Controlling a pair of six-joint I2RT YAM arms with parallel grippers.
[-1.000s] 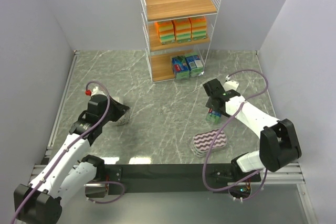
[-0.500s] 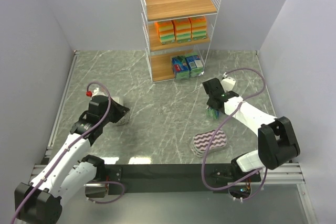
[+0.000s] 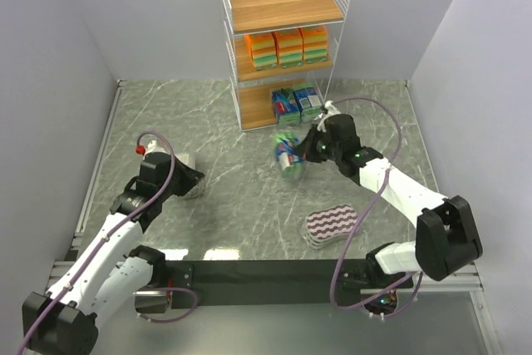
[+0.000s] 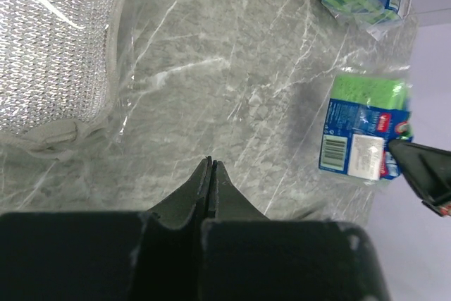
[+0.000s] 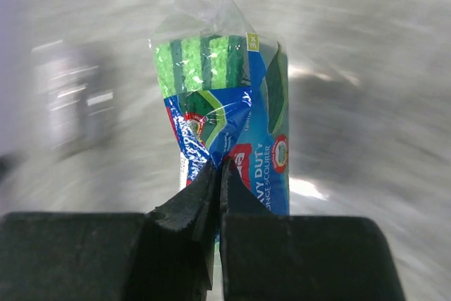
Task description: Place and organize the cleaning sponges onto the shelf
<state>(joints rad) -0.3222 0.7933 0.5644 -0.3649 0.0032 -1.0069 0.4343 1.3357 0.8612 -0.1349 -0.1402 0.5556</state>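
Observation:
A blue-green sponge pack (image 3: 288, 155) (image 5: 222, 111) (image 4: 365, 128) hangs above the table just in front of the shelf (image 3: 281, 43); my right gripper (image 3: 309, 147) (image 5: 218, 168) is shut on its wrapper. On the shelf's middle tier stand three orange-yellow packs (image 3: 288, 46), and two blue-green packs (image 3: 297, 104) sit on the bottom tier. The oval purple-white striped pack (image 3: 331, 224) lies on the table near the right arm. At the left, the silvery-grey pack (image 4: 53, 47) (image 3: 190, 185) lies beside my left gripper (image 4: 210, 165) (image 3: 184, 180), which is shut and holds nothing.
Grey walls close in the marble table (image 3: 241, 189) on the left, back and right. The shelf's top wooden tier (image 3: 283, 4) carries nothing. A black bar (image 3: 249, 272) runs along the near edge between the arm bases.
My right gripper shut on the blue-green pack, lifted it off the table and carried it left and toward the shelf. The left arm stayed put.

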